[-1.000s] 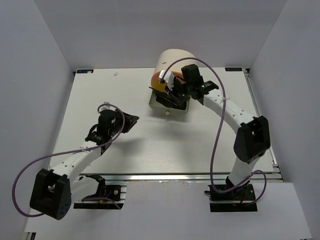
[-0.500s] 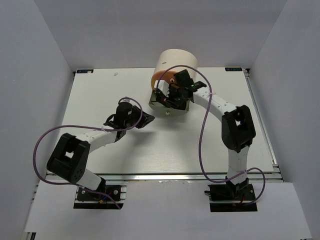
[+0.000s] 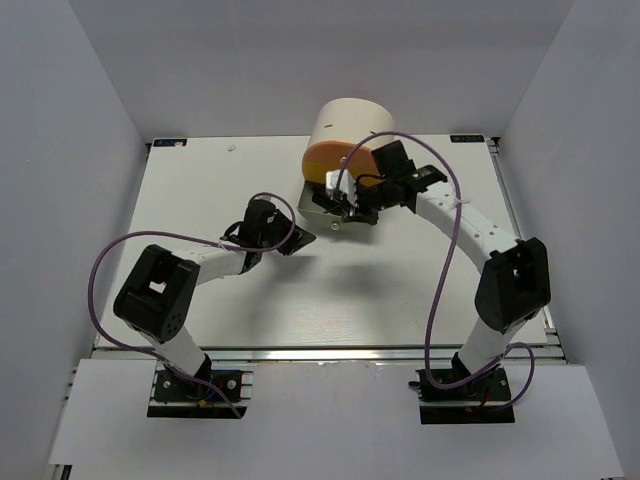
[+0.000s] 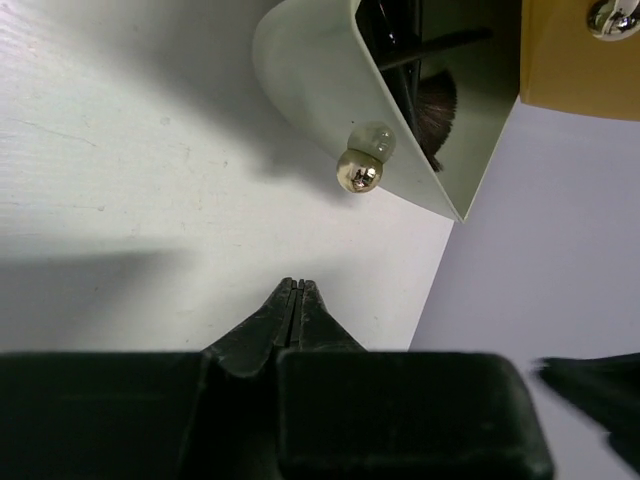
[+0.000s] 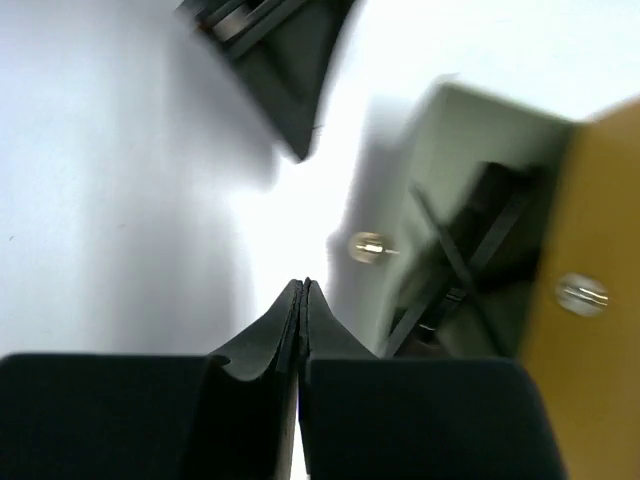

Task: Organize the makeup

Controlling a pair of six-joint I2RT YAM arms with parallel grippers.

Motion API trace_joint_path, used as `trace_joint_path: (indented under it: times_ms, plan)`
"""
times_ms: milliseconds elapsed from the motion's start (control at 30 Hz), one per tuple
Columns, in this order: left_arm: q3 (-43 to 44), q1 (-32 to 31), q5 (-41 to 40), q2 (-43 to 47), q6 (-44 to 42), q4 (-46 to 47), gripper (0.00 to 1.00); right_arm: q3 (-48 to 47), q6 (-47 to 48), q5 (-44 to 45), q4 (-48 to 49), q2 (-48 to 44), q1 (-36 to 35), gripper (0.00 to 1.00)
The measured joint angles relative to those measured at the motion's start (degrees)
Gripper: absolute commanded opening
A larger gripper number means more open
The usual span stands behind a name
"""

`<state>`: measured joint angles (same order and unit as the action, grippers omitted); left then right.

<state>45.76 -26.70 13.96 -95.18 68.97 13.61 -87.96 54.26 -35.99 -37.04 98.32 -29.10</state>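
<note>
The cream case (image 3: 350,120) stands at the back centre, its bottom drawer (image 3: 318,205) pulled out. Thin black brushes lie in that drawer, seen in the left wrist view (image 4: 436,100) and the right wrist view (image 5: 470,250). My right gripper (image 3: 347,208) is shut and empty over the drawer's front, its tips (image 5: 303,287) just short of the drawer's gold knob (image 5: 368,246). My left gripper (image 3: 303,240) is shut and empty above the table just left of the drawer front; its tips (image 4: 293,285) point at the knob (image 4: 358,172). No sponges or red-and-black sticks are in view.
An orange-yellow drawer front (image 3: 335,158) sits shut above the open drawer, with its own knob (image 4: 612,15). The white table (image 3: 200,190) ends at grey walls on three sides. A metal rail (image 3: 320,352) runs along the near edge.
My left gripper has swung right across the table up to the open drawer's front. My right gripper has drawn back from inside the drawer toward its front edge.
</note>
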Motion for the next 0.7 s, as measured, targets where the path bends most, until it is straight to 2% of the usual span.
trace_joint_path:
  times_ms: [133,167,267,300,400,467,533,700]
  plan:
    - [0.8,0.0,-2.1,2.9,-2.5,-4.8,0.11,7.8,2.2,2.9,-0.5,0.8,-2.6,0.00]
    - [0.8,0.0,-2.9,4.5,-3.3,-6.3,0.16,9.9,1.7,4.2,0.1,1.2,-2.9,0.00]
    - [0.0,0.3,-5.5,10.7,-5.4,-9.4,0.34,15.6,-1.4,10.7,4.5,2.8,-3.5,0.00]
    - [-0.6,0.5,-6.3,13.1,-5.8,-9.7,0.49,16.7,-2.4,12.9,6.6,3.3,-3.6,0.00]
    - [-3.4,1.4,-9.1,21.9,-7.3,-11.0,0.70,17.7,-6.4,21.2,13.8,5.3,-4.3,0.00]
    - [-4.5,2.2,-11.1,26.6,-7.9,-12.4,0.74,17.7,-9.0,26.0,19.7,6.8,-4.7,0.07]
    - [-5.0,2.9,-13.4,30.6,-8.7,-14.3,0.77,17.6,-10.7,29.6,24.6,8.1,-5.2,0.20]
    - [-5.0,4.9,-17.6,36.7,-10.3,-19.5,0.78,17.4,-13.8,31.9,28.5,10.3,-5.8,0.33]
